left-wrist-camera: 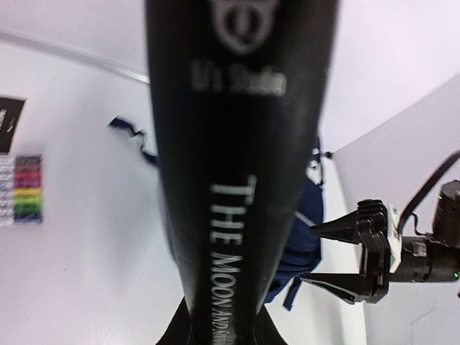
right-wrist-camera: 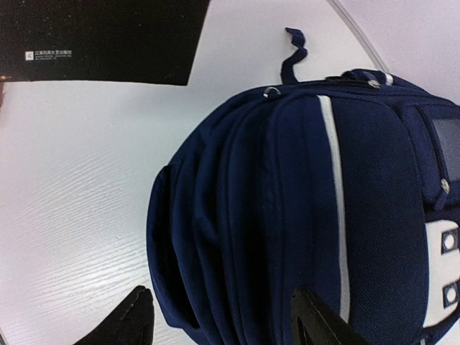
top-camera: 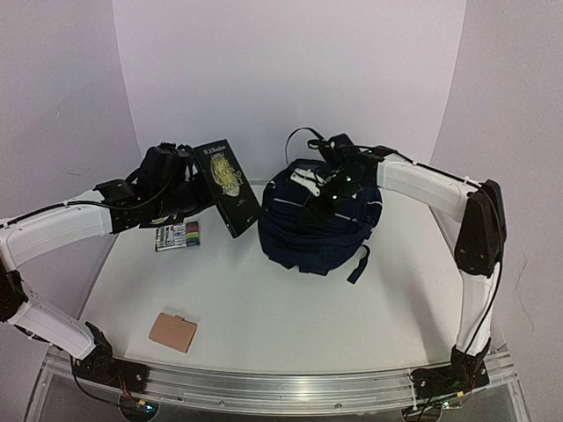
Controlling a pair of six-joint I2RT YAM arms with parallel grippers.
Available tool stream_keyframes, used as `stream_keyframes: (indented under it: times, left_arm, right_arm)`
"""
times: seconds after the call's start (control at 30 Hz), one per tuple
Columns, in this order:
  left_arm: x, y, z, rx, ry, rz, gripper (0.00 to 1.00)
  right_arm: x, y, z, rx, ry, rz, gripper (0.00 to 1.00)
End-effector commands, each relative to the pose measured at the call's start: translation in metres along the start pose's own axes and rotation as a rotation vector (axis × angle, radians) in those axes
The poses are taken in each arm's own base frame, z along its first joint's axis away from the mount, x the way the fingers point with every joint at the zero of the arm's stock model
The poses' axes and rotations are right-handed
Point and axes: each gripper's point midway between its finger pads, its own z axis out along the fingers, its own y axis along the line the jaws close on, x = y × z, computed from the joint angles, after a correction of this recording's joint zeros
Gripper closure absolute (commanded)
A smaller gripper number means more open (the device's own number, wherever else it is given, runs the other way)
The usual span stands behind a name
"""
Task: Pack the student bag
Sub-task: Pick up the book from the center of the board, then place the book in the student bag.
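Far left: left claw [top-camera: 192,192] pinched on black book [top-camera: 227,187], which is held tilted off the table [top-camera: 290,325]. Marker pack [top-camera: 178,236] lies flat just beneath it. Tan card [top-camera: 172,332] near front edge. Student bag [top-camera: 308,233] lies centre-right, just beside the book. Over the bag's top: right claw [right-wrist-camera: 219,291], fingers spread, navy fabric beneath the gap; contact unclear.

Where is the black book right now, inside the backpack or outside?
Outside: left gripper holds the black book up, beside the backpack.
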Motion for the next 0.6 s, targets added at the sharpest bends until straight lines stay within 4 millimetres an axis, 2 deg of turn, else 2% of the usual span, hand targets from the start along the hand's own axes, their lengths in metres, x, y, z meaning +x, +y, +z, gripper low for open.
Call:
stream_keyframes:
  times: [0.0, 0.2, 0.33, 0.4, 0.5, 0.57]
  left_arm:
    - [-0.031, -0.001, -0.019, -0.028, -0.118, -0.108, 1.00]
    - [-0.025, 0.012, -0.022, -0.057, -0.119, -0.169, 1.00]
    - [-0.022, 0.019, -0.028, -0.059, -0.126, -0.201, 1.00]
    - [-0.020, 0.022, -0.031, -0.065, -0.127, -0.215, 1.00]
    - [-0.016, 0.026, -0.032, -0.069, -0.119, -0.226, 1.00]
    - [-0.011, 0.029, -0.030, -0.068, -0.107, -0.235, 1.00]
  right_arm:
    - [-0.013, -0.008, 0.020, 0.078, 0.016, -0.051, 0.39]
    - [0.006, -0.019, 0.058, 0.127, 0.093, -0.062, 0.48]
    - [0.025, -0.018, 0.075, 0.132, 0.155, -0.095, 0.50]
    - [0.032, -0.019, 0.079, 0.141, 0.178, -0.107, 0.55]
    - [0.025, -0.019, 0.073, 0.142, 0.157, -0.103, 0.85]
    - [0.010, -0.019, 0.062, 0.147, 0.114, -0.085, 0.99]
